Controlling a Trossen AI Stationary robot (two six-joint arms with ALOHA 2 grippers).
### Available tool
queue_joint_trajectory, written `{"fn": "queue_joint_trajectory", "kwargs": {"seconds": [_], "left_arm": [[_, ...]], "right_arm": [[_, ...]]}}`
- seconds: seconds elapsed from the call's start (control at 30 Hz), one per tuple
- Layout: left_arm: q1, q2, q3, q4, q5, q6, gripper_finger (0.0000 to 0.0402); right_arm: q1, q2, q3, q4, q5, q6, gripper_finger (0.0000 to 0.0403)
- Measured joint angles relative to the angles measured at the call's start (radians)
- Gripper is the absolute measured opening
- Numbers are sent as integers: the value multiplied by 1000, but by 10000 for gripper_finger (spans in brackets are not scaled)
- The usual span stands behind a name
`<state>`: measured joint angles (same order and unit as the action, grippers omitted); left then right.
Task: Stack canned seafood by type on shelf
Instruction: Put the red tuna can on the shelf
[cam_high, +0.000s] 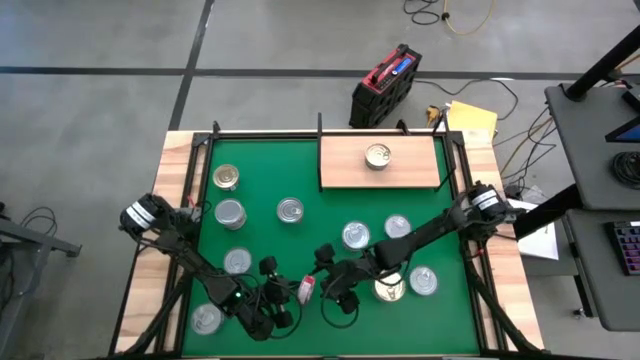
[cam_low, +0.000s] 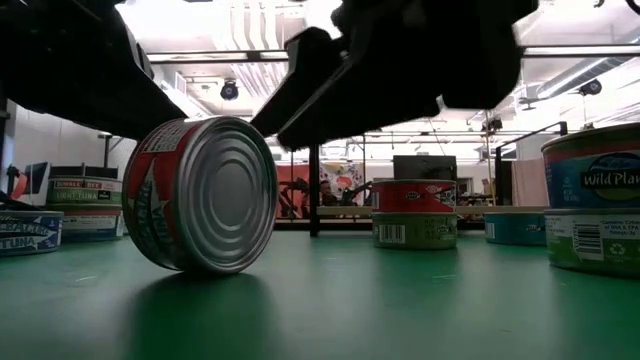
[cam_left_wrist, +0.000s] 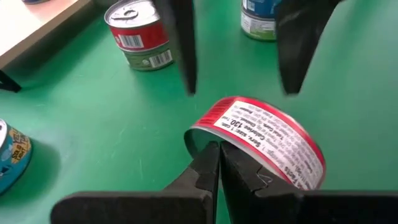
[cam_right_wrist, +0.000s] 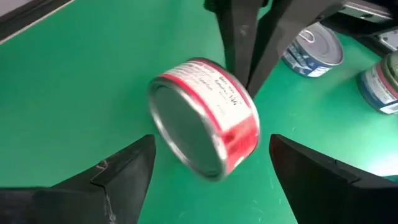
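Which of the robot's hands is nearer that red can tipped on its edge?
The left hand, just: its shut fingers press the red can's rim. The right hand is open, one finger on each side of it, not gripping.

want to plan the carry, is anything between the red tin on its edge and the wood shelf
Possibly. The red tin sits tilted on its edge between the shut left gripper and the open right gripper. Two upright cans flank a direct path to the shelf; lifting over them should avoid contact.
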<state>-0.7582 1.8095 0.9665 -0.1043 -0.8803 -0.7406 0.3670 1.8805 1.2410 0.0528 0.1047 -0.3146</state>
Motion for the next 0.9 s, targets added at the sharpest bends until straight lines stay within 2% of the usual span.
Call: {"fn": "queue_joint_trajectory", "kwargs": {"seconds": [0.17, 0.4, 0.57, 0.73, 0.9], "left_arm": [[0, 0, 0, 19, 0, 19, 0], [1, 0, 0, 87, 0, 112, 0], [1, 0, 0, 85, 0, 111, 0], [1, 1, 0, 79, 0, 112, 0], [0, 1, 0, 51, 0, 110, 0]], "right_arm": [[-24, 27, 34, 12, -6, -15, 297], [-56, 92, 84, 0, -138, -20, 299], [-56, 127, 107, 4, -166, -49, 290], [-56, 132, 109, -4, -162, -71, 251], [-56, 130, 109, -24, -158, -80, 185]]}}
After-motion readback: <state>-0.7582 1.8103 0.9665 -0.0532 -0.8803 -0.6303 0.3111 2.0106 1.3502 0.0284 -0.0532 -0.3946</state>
